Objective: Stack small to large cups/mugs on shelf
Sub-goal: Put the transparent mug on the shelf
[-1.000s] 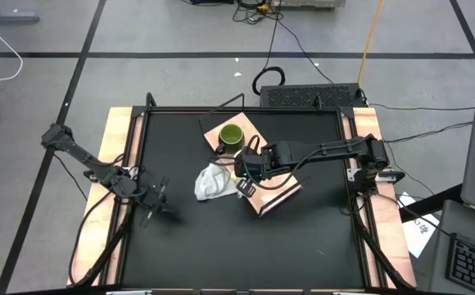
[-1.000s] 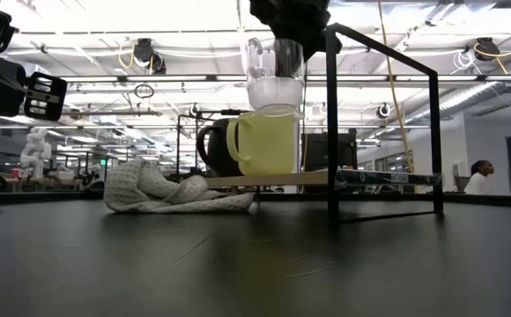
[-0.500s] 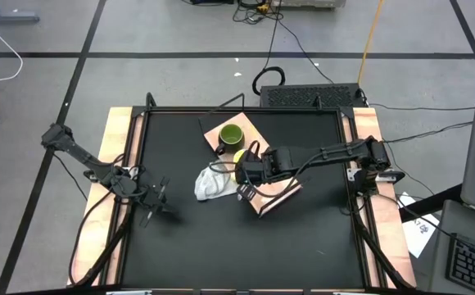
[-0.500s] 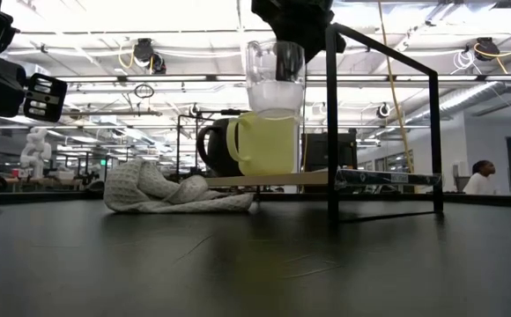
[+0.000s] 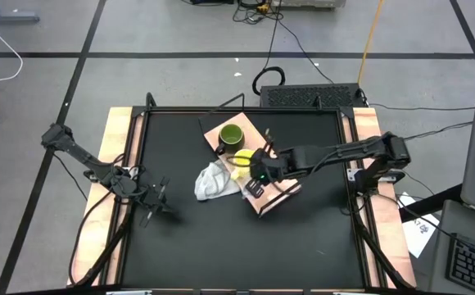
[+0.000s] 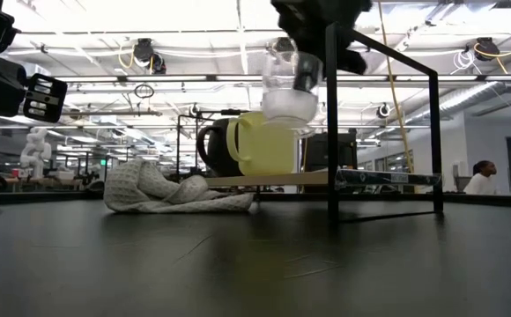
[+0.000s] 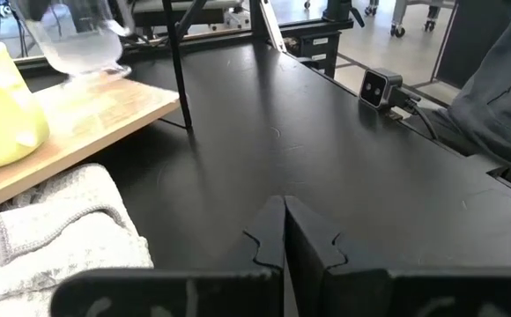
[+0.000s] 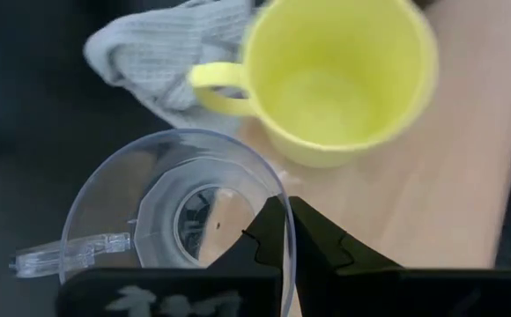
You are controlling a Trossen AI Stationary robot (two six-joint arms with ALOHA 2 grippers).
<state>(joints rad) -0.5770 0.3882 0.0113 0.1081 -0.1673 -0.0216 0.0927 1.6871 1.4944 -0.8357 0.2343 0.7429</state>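
Observation:
My right gripper (image 8: 284, 231) is shut on the clear glass cup (image 8: 176, 216) and holds it in the air (image 6: 289, 84) beside the bright yellow mug (image 8: 335, 79). The yellow mug (image 5: 243, 158) and the dark green mug (image 5: 230, 136) stand upright on the light-wood shelf board (image 5: 277, 193). From above, the right gripper (image 5: 258, 172) is over the board, just right of the yellow mug. My left gripper (image 7: 284, 231) is shut and waits near the table's left edge (image 5: 157, 197). My right gripper pinches the glass cup's rim (image 8: 276, 189), one finger inside the cup and one outside, on the side opposite the handle (image 8: 62, 255). The fingers come from above, slanting down. The cup is lifted clear of the board and hangs tilted (image 6: 289, 84).
A crumpled white cloth (image 5: 214, 182) lies on the black tabletop against the shelf's left edge. The shelf's thin dark metal frame (image 6: 432, 132) rises over the board. Wooden rails (image 5: 119, 164) border the table. A person (image 6: 479, 176) shows far behind.
My right gripper has moved toward the table's right and tipped, carrying the glass cup from straight above the yellow mug to its right side. The cup was upright and now hangs tilted, slightly lower. The yellow mug's opening now shows from above.

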